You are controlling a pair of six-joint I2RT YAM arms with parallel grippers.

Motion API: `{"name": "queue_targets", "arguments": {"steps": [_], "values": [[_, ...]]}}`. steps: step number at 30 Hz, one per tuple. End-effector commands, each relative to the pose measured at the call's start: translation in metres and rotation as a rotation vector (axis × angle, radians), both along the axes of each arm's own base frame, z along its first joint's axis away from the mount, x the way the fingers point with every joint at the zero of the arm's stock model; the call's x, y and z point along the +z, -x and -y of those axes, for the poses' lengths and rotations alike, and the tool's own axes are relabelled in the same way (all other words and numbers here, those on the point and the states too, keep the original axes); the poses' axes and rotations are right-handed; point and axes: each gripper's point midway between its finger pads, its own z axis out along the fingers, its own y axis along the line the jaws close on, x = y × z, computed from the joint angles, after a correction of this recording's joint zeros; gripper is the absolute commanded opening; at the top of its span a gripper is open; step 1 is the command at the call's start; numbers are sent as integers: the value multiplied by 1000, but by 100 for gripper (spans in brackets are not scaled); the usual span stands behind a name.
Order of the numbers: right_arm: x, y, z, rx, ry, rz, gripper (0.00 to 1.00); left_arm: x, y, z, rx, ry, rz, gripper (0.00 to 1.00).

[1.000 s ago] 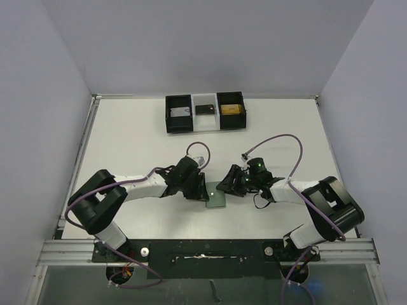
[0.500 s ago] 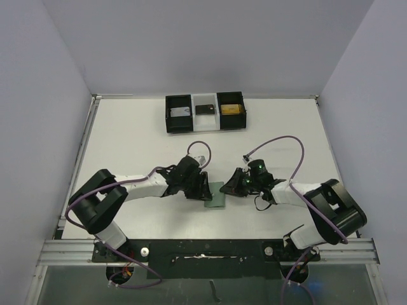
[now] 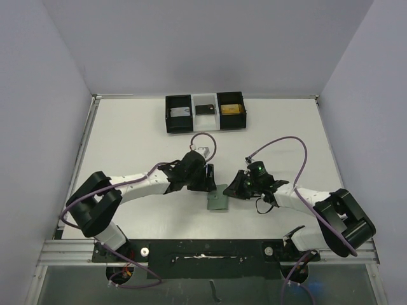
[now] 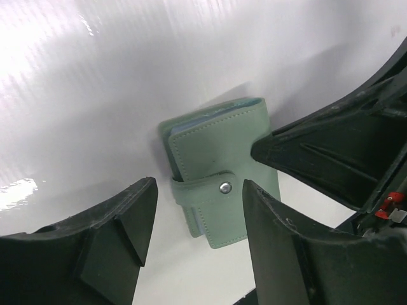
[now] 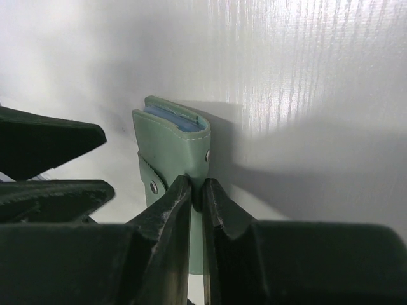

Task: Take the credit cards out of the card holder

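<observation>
The sage-green card holder (image 3: 218,201) lies folded on the white table between the two arms, its snap strap (image 4: 213,189) fastened over the front. A pale blue edge (image 5: 170,118) shows between its covers; I cannot tell lining from cards there. My right gripper (image 5: 197,190) is shut on the card holder's (image 5: 172,143) near edge. My left gripper (image 4: 197,222) hangs open just above the card holder (image 4: 222,152), holding nothing. A pale grey credit card (image 3: 180,112), a dark one (image 3: 203,108) and a gold-orange one (image 3: 230,108) lie in the far boxes.
A row of black and white open-topped boxes (image 3: 169,121) stands at the back middle of the table. The two grippers (image 3: 206,178) (image 3: 233,187) are close together, fingertips almost facing. Purple cables loop above both wrists. Grey walls close in the table on three sides.
My left gripper has opened and drawn back up from the card holder. My right gripper has shut on its edge, and the card holder has shifted slightly right.
</observation>
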Motion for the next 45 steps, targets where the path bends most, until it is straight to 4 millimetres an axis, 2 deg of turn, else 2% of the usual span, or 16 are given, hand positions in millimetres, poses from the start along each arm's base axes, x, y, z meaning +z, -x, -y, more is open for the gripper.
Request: {"name": "queue_targets", "arguments": {"steps": [1, 4, 10, 14, 20, 24, 28, 31, 34, 45], "values": [[12, -9, 1, -22, 26, 44, 3, 3, 4, 20, -76, -14, 27, 57], [15, -10, 1, -25, 24, 50, 3, -4, 10, 24, -116, -44, 14, 57], [24, -12, 1, -33, 9, 71, 3, -24, 19, 22, -146, -149, -4, 59], [29, -12, 1, -33, 3, 83, 3, -24, 16, 25, -147, -165, 15, 64], [29, -10, 0, -25, -1, 80, 3, -9, 10, 37, -152, -103, 56, 68], [31, -10, -1, -23, -9, 82, 3, -20, 4, 27, -110, -172, 60, 66], [31, -9, 3, -36, 8, 83, 3, -31, -1, -2, -18, -292, 68, 58], [29, -8, 8, -48, 22, 78, 2, -34, -2, -21, 35, -347, 79, 51], [27, -6, 9, -47, 27, 72, 0, -32, -5, -35, 87, -374, 95, 49], [24, -4, 10, -37, 34, 60, 0, -26, -19, -55, 166, -412, 115, 48]]}}
